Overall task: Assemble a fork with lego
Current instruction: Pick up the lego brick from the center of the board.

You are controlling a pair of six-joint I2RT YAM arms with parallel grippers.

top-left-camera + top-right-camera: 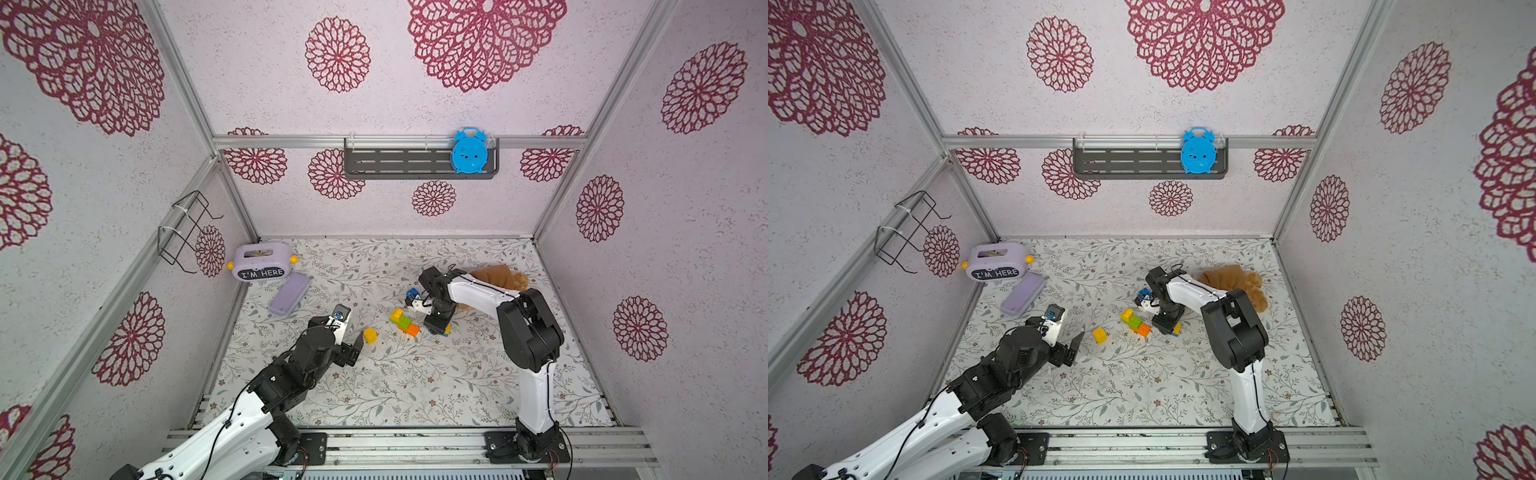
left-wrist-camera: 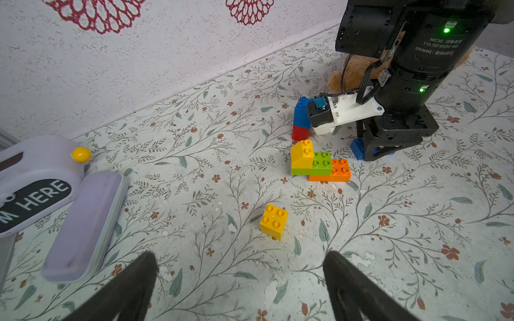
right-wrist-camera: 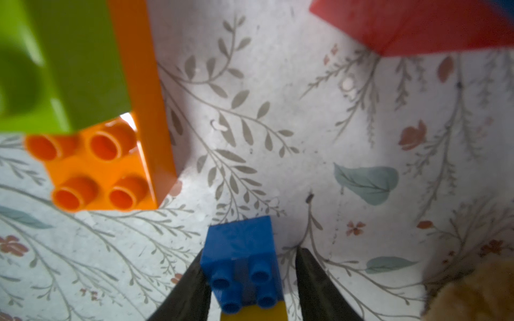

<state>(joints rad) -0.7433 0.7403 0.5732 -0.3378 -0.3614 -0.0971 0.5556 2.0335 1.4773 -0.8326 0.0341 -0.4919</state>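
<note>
The left gripper (image 2: 240, 254) is being held wide open, empty. The right gripper (image 3: 250, 253) is being kept narrowly parted. In both top views the yellow-green-orange fork part (image 1: 405, 322) is being left mid-table. A blue-red stack (image 1: 412, 293) is being left at its 12 o'clock and 1 yellow brick (image 1: 370, 334) at 8 o'clock. At 3 o'clock a blue brick (image 3: 239, 244) is being straddled by the right gripper, 1 finger touching it.

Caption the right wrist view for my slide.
Right claw straddles a blue brick, one finger clear of it, near the green-on-orange stack.

Blue clock (image 1: 469, 150) on grey shelf (image 1: 399, 164); wire rack (image 1: 185, 232) on wall; lilac box (image 1: 261, 262), lid (image 1: 289, 294) just beside; brown plush toy (image 1: 498, 276).
</note>
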